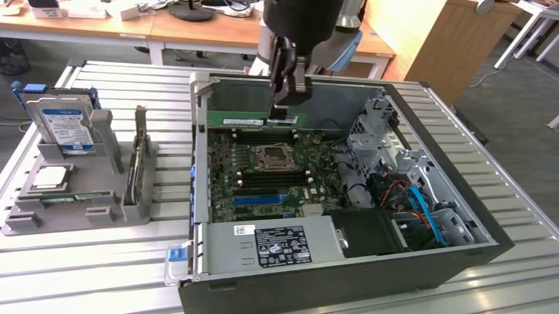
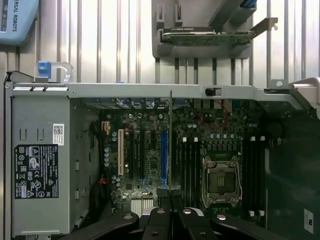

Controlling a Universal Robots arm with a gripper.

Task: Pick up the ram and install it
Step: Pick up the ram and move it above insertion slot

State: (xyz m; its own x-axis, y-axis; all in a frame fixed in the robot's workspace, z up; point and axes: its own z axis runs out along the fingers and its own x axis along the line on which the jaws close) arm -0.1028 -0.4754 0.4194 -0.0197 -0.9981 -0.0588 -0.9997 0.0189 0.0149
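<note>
The ram (image 1: 249, 121), a long thin green stick, hangs level above the motherboard at the far side of the open computer case (image 1: 199, 196). My gripper (image 1: 284, 115) is shut on its right end, seen from the exterior view. From the wrist camera the ram (image 2: 170, 140) appears edge-on as a thin line reaching out from my gripper (image 2: 170, 198). It runs over the board beside the black memory slots (image 2: 188, 165). A second green stick (image 1: 78, 196) lies in the grey holder (image 1: 52, 219) outside the case.
The CPU socket (image 1: 274, 157) sits mid-board between black slot banks. A power supply (image 1: 271, 243) fills the case's near corner; drive cage and cables (image 1: 419, 196) crowd its right. The holder carries a hard drive (image 1: 63, 124), a silver CPU (image 1: 50, 176) and an upright card (image 1: 138, 163).
</note>
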